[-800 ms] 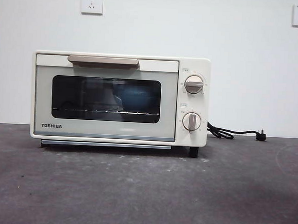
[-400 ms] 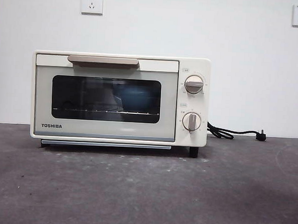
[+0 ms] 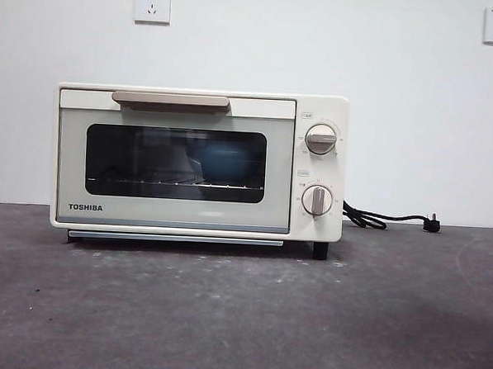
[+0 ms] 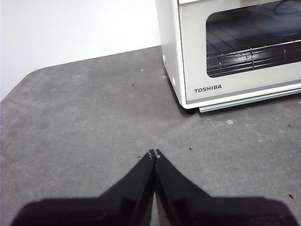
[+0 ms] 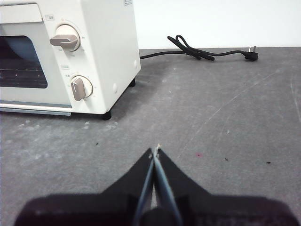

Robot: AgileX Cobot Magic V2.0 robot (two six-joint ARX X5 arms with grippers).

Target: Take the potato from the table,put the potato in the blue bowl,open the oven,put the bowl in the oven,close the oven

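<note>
The cream-white Toshiba oven (image 3: 198,161) stands on the dark grey table (image 3: 239,316) with its door shut. Through the dark glass the blue bowl (image 3: 223,160) shows dimly on the rack, right of middle. The potato is hidden. My left gripper (image 4: 154,154) is shut and empty, hovering over bare table off the oven's (image 4: 235,52) left front corner. Over the table on the knob side of the oven (image 5: 66,56), my right gripper (image 5: 155,151) is shut too, with nothing in it. Neither gripper shows in the front view.
A black cord with plug (image 3: 389,218) trails along the table to the right of the oven, also seen as the cord (image 5: 207,52) in the right wrist view. Two wall sockets (image 3: 152,4) sit high on the white wall behind.
</note>
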